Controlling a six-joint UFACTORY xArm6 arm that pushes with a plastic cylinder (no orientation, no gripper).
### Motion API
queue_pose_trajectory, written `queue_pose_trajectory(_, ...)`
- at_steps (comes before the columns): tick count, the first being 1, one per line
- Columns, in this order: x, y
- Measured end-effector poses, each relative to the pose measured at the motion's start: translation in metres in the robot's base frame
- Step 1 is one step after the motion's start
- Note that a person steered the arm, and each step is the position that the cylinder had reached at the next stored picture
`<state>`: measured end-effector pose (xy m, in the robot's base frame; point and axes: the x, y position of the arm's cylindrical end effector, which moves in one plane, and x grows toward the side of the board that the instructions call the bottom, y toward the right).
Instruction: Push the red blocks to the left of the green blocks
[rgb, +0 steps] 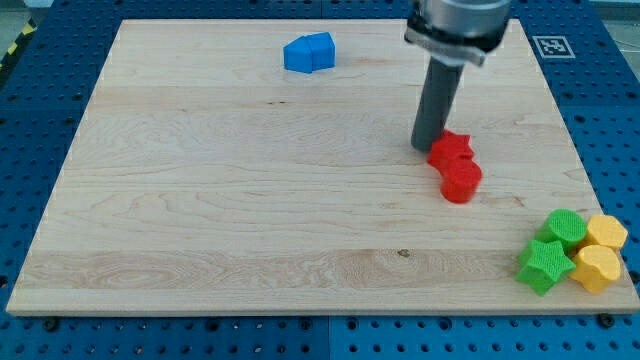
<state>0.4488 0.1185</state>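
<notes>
Two red blocks sit together right of the board's middle: a star-shaped red block (451, 148) and a rounder red block (461, 181) just below it. My tip (424, 146) rests against the left side of the red star. Two green blocks lie at the board's bottom right corner: a round green block (565, 228) and a green star (544, 265) below it. The red blocks are up and to the left of the green ones, well apart from them.
Two yellow blocks (603, 251) touch the green ones on their right, at the board's edge. Two blue blocks (309, 52) sit together near the view's top, left of centre. The wooden board (200, 200) lies on a blue perforated table.
</notes>
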Motion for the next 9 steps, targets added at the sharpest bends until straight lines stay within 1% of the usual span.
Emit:
queue_pose_trajectory(1, 0.013, -0.001)
queue_pose_trajectory(2, -0.010, -0.003)
queue_pose_trajectory(3, -0.047, -0.001)
queue_pose_trajectory(4, -0.045, 0.019)
queue_pose_trajectory(6, 0.004, 0.037)
queue_pose_trajectory(9, 0.046, 0.044)
